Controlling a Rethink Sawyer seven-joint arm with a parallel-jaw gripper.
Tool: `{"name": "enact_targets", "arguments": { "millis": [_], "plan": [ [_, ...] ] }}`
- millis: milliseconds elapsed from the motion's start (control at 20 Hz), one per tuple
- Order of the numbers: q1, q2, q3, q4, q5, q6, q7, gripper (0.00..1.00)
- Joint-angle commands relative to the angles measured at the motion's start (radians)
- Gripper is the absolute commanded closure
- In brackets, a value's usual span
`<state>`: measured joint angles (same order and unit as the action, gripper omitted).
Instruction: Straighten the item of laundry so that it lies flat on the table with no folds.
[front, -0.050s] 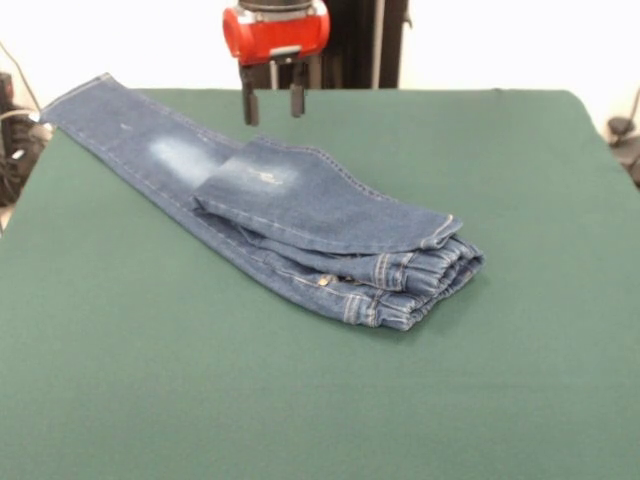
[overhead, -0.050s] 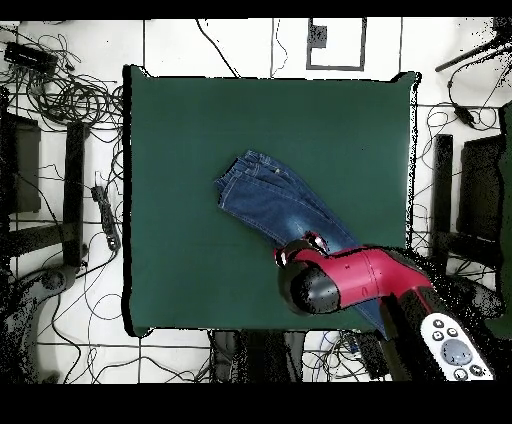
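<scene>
The jeans (front, -0.050s: 300, 215) are mid-blue denim, darker along the folded edges, with a pale, washed-out patch at the upper left of the front view and a smaller whitish scuffed patch on the folded-over leg near the centre. Light stitching runs in double lines along the seams, hems and gathered waistband at the lower right. The table (front, -0.050s: 150, 400) is a plain, even dark green with no pattern. The pincer (front, -0.050s: 271, 103) has black fingers under a bright red housing; in the overhead view the arm (overhead, -0.050s: 370, 275) is red with black joints.
</scene>
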<state>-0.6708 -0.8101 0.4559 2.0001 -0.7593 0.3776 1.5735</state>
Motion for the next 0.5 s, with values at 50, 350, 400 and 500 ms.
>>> {"name": "enact_targets", "arguments": {
  "millis": [50,350,400,500],
  "plan": [
    [0.071,0.048,-0.014,-0.045,0.072,-0.042,0.182,0.0],
    [0.14,0.052,-0.093,-0.095,0.149,-0.03,0.258,0.0],
    [0.148,0.053,-0.102,-0.099,0.157,-0.029,0.257,0.0],
    [0.165,0.057,-0.125,-0.104,0.18,-0.036,0.265,0.0]
  ]
}}
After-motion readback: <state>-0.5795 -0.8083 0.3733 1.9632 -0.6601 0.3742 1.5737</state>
